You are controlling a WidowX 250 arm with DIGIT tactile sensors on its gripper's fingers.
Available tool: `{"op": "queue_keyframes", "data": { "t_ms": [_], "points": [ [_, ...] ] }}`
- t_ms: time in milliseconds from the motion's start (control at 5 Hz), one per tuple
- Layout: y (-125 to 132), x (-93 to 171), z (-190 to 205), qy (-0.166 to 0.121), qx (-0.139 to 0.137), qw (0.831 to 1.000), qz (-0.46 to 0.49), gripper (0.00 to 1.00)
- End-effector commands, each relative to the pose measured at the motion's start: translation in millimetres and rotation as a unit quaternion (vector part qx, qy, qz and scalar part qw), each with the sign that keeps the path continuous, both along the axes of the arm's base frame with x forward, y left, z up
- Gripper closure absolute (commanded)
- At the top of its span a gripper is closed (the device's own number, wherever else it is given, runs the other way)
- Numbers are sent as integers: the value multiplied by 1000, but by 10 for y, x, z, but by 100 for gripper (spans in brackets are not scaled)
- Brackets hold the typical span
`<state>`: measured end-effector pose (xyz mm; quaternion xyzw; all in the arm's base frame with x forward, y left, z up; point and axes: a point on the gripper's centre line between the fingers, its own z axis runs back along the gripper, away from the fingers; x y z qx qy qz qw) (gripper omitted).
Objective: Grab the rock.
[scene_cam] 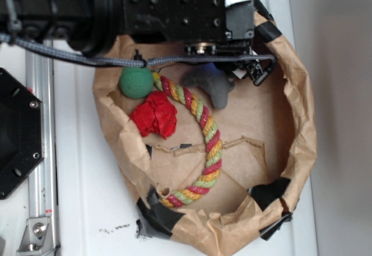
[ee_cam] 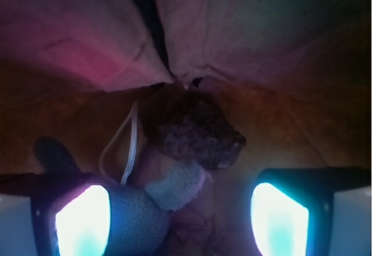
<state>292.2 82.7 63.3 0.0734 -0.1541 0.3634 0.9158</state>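
Spread pincer [ee_cam: 180, 215] fingers, rock [ee_cam: 200, 134] beyond, long axis slanting down-right

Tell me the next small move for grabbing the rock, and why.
Probably ease the open gripper forward and down toward the rock, then close. In the wrist view the rock lies ahead of the fingers, roughly centred between them, against the paper wall. The grey plush toy sits between gripper and rock, partly under it, so go slowly to avoid pinching plush instead.
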Motion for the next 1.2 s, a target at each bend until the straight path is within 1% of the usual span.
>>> {"op": "queue_keyframes", "data": {
  "t_ms": [0,200,400,600,800,1000],
  "points": [
    [201,-61,214,-63,-35,996,57,0],
    [170,-135,434,-91,-52,993,61,0],
    [170,-207,575,-114,-63,990,62,0],
    [200,-142,491,-133,-51,987,81,0],
    [251,-52,404,-135,-27,986,91,0],
    [278,-41,359,-139,-24,986,93,0]
  ]
}}
